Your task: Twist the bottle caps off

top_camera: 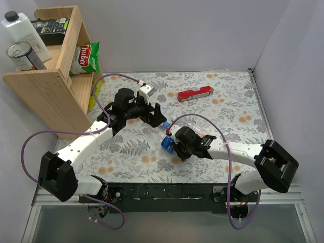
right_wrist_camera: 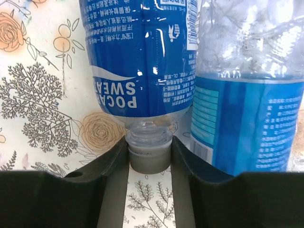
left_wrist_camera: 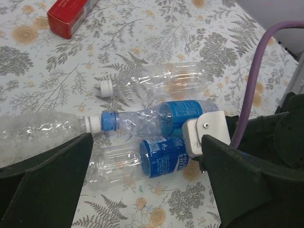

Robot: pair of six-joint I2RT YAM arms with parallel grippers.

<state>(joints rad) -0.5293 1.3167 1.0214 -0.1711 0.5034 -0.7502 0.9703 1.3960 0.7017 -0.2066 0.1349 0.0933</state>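
Left gripper (left_wrist_camera: 147, 138) first: its two dark fingers (left_wrist_camera: 45, 183) are spread as wide as they go and hold nothing. It hangs over a cluster of four small bottles lying on their sides on the flowered table (left_wrist_camera: 42, 71). Farthest left beneath it is a bare clear bottle (left_wrist_camera: 38, 130). Its white cap (left_wrist_camera: 90, 123) points right and meets, end to end, the blue cap (left_wrist_camera: 110, 121) of a blue-labelled bottle (left_wrist_camera: 180, 116). Beyond that pair lies another unlabelled bottle (left_wrist_camera: 166, 78), its whitish cap (left_wrist_camera: 107, 87) pointing left, apart from the others. Nearest the wrist camera lies the fourth bottle (left_wrist_camera: 161, 156), with its blue label toward the right and its neck hidden behind a white part of the other arm (so this view cannot show its cap).

Right gripper (right_wrist_camera: 149, 142) has that neck. Its own camera shows both fingers (right_wrist_camera: 183, 175) pressed against the sides of a grey-looking cap (right_wrist_camera: 148, 161), the jaws drawn in close around it, and the cap sits on the neck. The blue-labelled bottle lies just beside it on the right. From above, the two grippers are close together near the middle of the table, the left one farther back. A long red box (top_camera: 195, 94) lies further back and to the right, apart from the bottles.
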